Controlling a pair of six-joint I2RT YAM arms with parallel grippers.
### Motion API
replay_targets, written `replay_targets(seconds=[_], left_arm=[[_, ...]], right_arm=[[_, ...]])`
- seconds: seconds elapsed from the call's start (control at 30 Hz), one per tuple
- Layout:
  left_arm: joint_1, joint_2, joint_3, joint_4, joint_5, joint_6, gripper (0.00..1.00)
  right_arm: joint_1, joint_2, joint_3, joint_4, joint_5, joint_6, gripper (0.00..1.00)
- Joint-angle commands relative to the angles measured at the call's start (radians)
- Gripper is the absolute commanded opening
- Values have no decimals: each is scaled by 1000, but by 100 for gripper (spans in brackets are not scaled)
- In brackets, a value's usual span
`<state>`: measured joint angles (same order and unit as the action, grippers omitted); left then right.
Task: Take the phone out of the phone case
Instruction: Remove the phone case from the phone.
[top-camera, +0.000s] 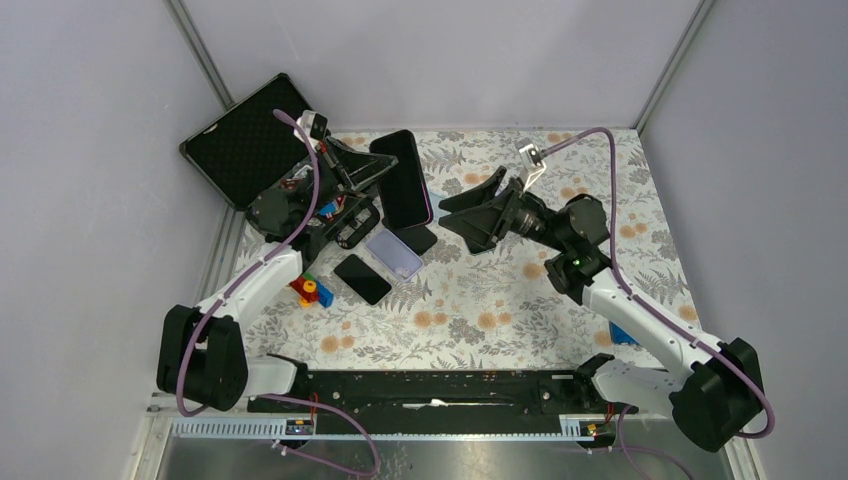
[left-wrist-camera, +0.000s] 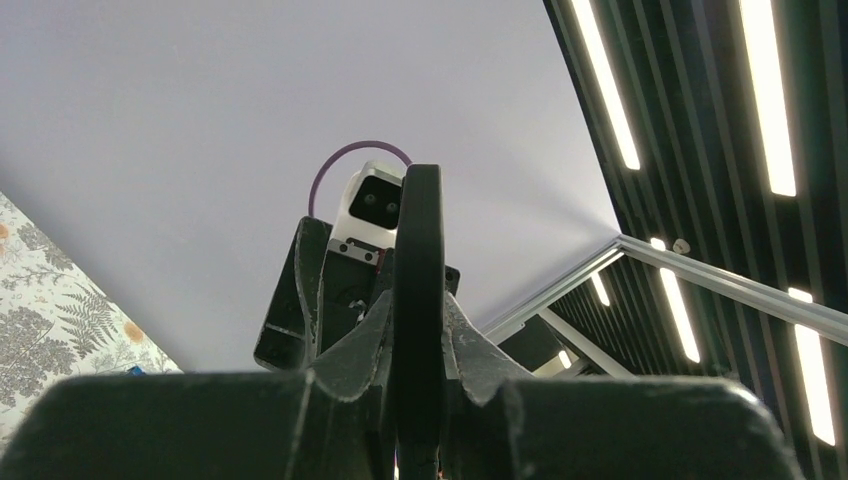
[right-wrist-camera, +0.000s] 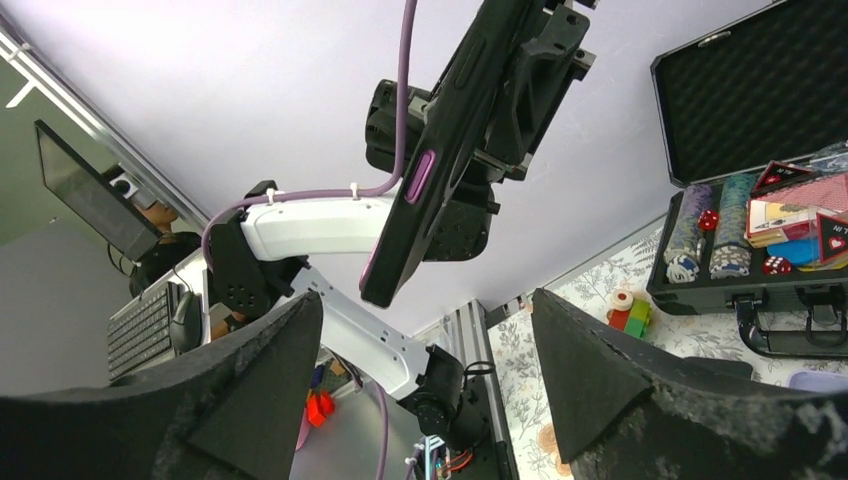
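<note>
While the phone (top-camera: 403, 175) sits inside its phone case (right-wrist-camera: 440, 150), it is held raised off the bench (top-camera: 500, 310), just beside the open chip case (top-camera: 245, 145). It is clamped at one long edge by the left gripper (top-camera: 372, 180). In the left wrist view the black edge is seen upright, pinched tight between both fingers (left-wrist-camera: 350, 350). Purple trim and a purple side button are seen on the phone case in the right wrist view.

The right gripper (top-camera: 450, 215) is spread wide with nothing held. It is aimed at the phone from the side away from the chip case, close but not touching.

A lilac handset (top-camera: 393, 252) and two black handsets (top-camera: 362, 279) (top-camera: 418, 238) are laid flat on the bench near the chip case; whether the lilac one is a phone or a bare shell cannot be told. Coloured toy blocks (top-camera: 312, 291) are seen just in front of the chip case.
</note>
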<state>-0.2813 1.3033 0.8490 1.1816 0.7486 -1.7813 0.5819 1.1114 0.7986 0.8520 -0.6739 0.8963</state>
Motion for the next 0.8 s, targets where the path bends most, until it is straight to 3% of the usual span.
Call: replay_targets(seconds=[0.0, 0.3, 0.47, 0.67, 0.77], left_arm=[[1, -53, 25, 50, -35, 20, 0], [1, -54, 30, 55, -35, 26, 0], [1, -54, 33, 64, -35, 24, 0], [1, -47, 35, 99, -38, -8, 0], [1, -41, 36, 127, -41, -32, 0]], right_arm=[[16, 35, 92, -15, -19, 9, 80], [22, 64, 114, -49, -6, 9, 68], [22, 74, 134, -119, -7, -14, 44], [23, 86, 152, -256, 36, -63, 39], [23, 95, 160, -313, 65, -80, 29]])
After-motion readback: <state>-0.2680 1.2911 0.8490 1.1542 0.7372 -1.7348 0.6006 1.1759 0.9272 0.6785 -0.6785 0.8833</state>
